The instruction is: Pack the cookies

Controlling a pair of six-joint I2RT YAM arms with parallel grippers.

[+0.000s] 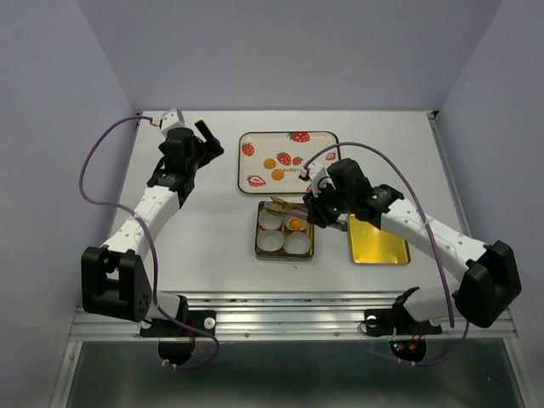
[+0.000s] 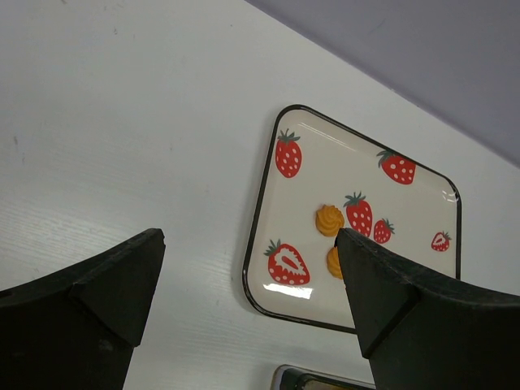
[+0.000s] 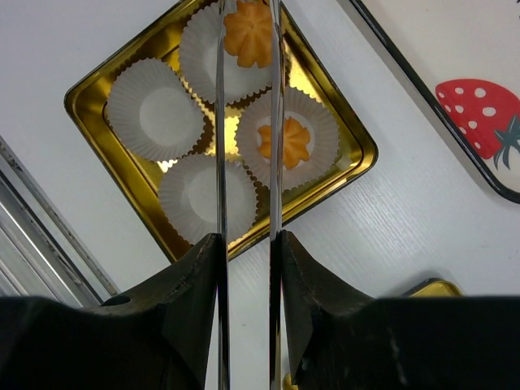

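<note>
Inside lilac walls, white table, cookies

A white table carries a square gold tin near its centre, filled by four white pleated paper cups set two by two. At 12 o'clock from the tin, a little apart, lies a strawberry-printed tray with a dark rim. At 3 o'clock, near the tin, rests a flat gold lid

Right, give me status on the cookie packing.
Left gripper open, beside tray. Right gripper shut on tongs holding one cookie above tin. One cookie in tin, two cookies on tray. Nothing in the way.
</note>
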